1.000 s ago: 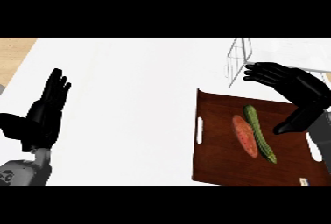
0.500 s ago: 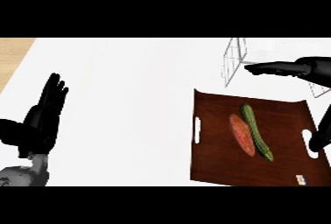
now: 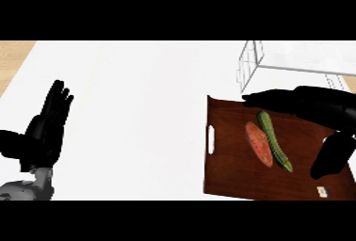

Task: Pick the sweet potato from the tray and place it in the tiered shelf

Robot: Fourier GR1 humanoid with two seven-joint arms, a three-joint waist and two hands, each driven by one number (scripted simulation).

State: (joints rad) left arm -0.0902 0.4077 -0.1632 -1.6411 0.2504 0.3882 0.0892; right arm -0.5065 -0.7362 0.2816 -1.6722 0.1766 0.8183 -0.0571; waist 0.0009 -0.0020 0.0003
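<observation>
The orange-red sweet potato [image 3: 258,143] lies on the dark brown tray [image 3: 230,174], side by side with a long green cucumber [image 3: 274,141] to its right. My right hand [image 3: 316,108] hovers over the tray's far right part, open, fingers stretched left past the cucumber's far end and thumb hanging down at the right. It holds nothing. The white wire tiered shelf [image 3: 278,59] stands behind the tray at the top right. My left hand [image 3: 45,129] rests open at the left edge, fingers up.
The white counter top [image 3: 139,103] spreads between my left hand and the tray. A strip of wooden floor [image 3: 14,61] shows at the far left. The tray has slot handles on its left and right sides.
My right hand has swung down and left over the tray, its fingers now reaching above the cucumber's far end. The view has shifted slightly. The left hand stays at rest.
</observation>
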